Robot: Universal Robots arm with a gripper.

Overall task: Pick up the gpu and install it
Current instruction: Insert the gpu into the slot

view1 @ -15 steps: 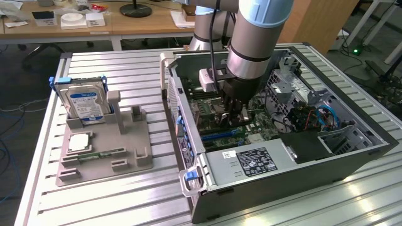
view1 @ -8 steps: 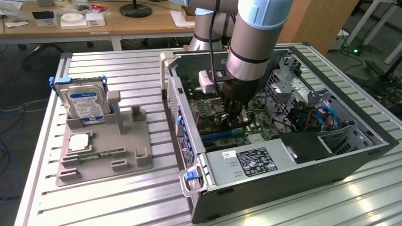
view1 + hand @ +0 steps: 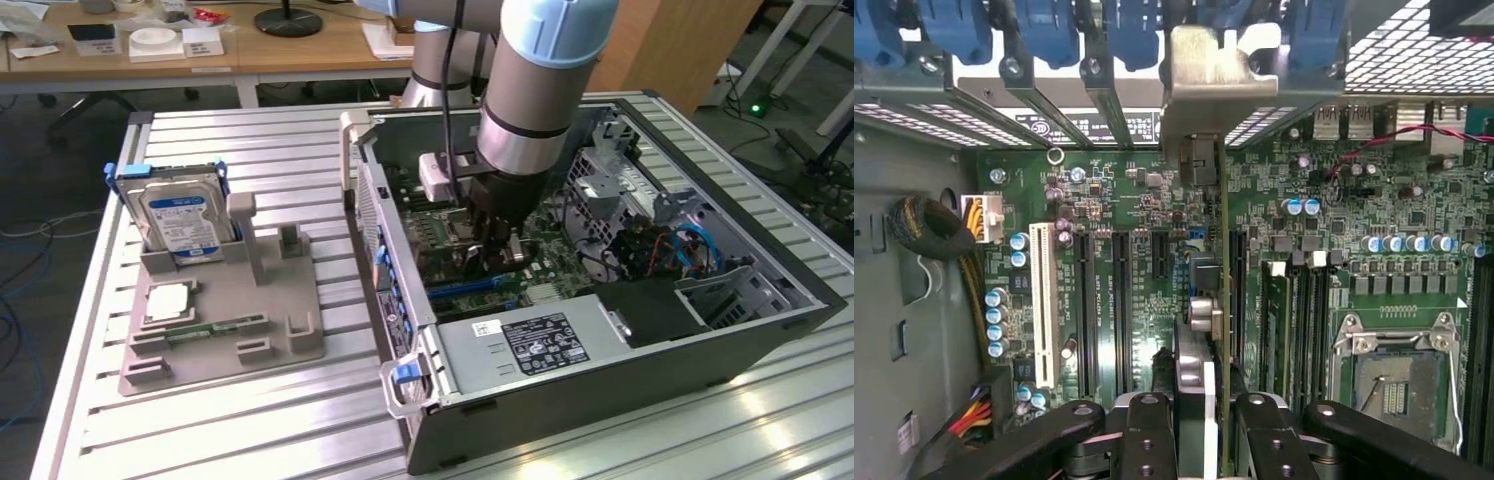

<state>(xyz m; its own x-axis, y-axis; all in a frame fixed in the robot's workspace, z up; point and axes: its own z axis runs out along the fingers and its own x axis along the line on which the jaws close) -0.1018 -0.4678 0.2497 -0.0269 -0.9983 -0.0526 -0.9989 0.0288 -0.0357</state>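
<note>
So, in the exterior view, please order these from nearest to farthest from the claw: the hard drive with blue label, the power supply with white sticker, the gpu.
1. The gpu: at the claw itself, edge-on above the motherboard inside the case.
2. The power supply: in the case, toward the view's lower edge.
3. The hard drive: upright in the grey holder, far to the exterior view's left, outside the case.

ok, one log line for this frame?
claw: shut on gpu | place: inside open computer case, over motherboard | gpu: edge-on, bracket at rear slots | hard drive: in holder
</note>
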